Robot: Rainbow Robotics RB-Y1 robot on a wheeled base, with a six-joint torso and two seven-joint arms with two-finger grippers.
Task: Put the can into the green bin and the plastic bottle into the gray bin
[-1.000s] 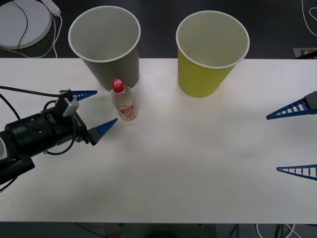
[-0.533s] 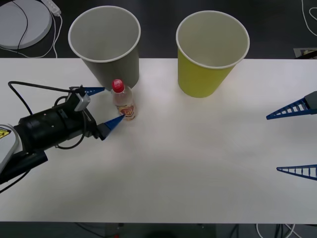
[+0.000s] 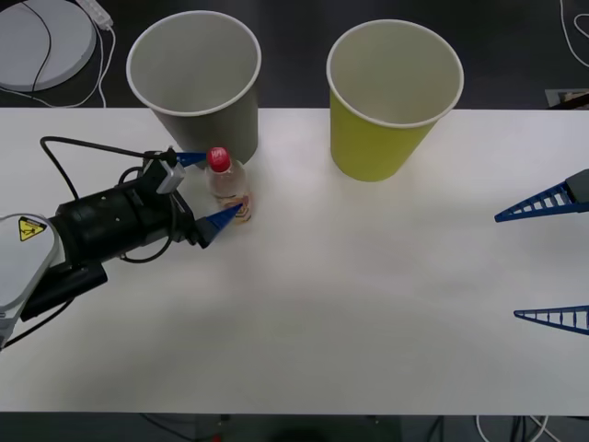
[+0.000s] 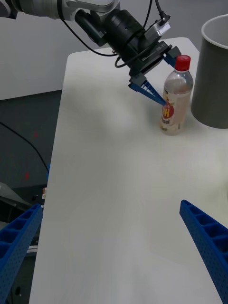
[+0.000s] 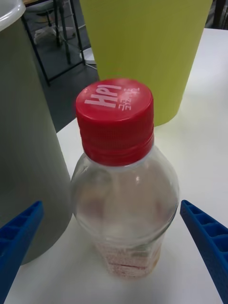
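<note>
- While the plastic bottle (image 3: 229, 190) stands upright on the white worktop (image 3: 368, 304) just in front of the gray bin (image 3: 195, 83), the left gripper (image 3: 213, 187) brackets it, fingers spread wide on either side.
- The green bin (image 3: 391, 97) stands well apart to the right.
- The right gripper (image 3: 543, 261) hovers open at the worktop's right edge.

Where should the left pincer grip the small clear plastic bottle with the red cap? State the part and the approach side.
Grip the small clear plastic bottle on its rounded body below the cap, from the robot's left. It stands upright between the open left pincer's fingers, and the gray paper-cup-shaped bin stands close behind it.
</note>
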